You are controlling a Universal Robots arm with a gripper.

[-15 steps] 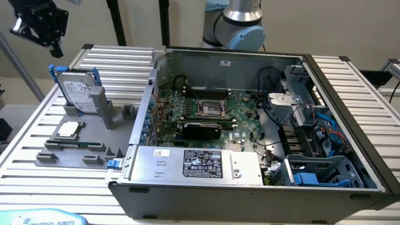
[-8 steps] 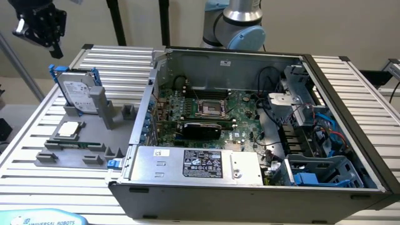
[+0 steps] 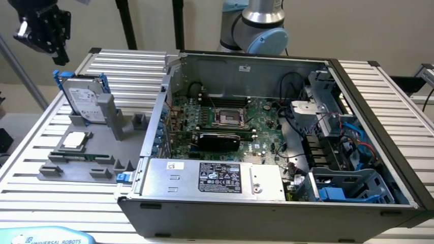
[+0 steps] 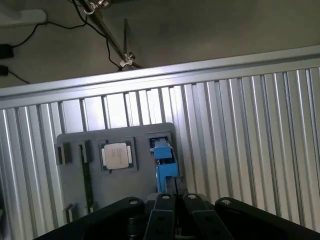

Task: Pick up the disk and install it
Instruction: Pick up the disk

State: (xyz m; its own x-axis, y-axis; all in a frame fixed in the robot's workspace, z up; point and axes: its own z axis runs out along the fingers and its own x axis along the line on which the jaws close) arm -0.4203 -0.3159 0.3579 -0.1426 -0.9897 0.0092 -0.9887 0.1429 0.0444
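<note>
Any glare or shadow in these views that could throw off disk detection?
Exterior view: even light; the disk label looks pale but not blown out; the computer case interior is darker in its corners. Wrist view: a bright glare patch on the ribbed table, dim background beyond; the disk's blue carrier is well lit.

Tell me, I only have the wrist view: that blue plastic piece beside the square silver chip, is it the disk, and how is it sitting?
Observer: Yes, the silver-grey rectangular disk in its blue plastic carrier stands upright on edge in the flat grey fixture tray.
Operator: Is the end effector touching it?
Observer: No, the black end effector hangs above it, apart.
Operator: Where is the computer?
Observer: The open grey metal computer case sits at the exterior view's right of the tray.
</note>
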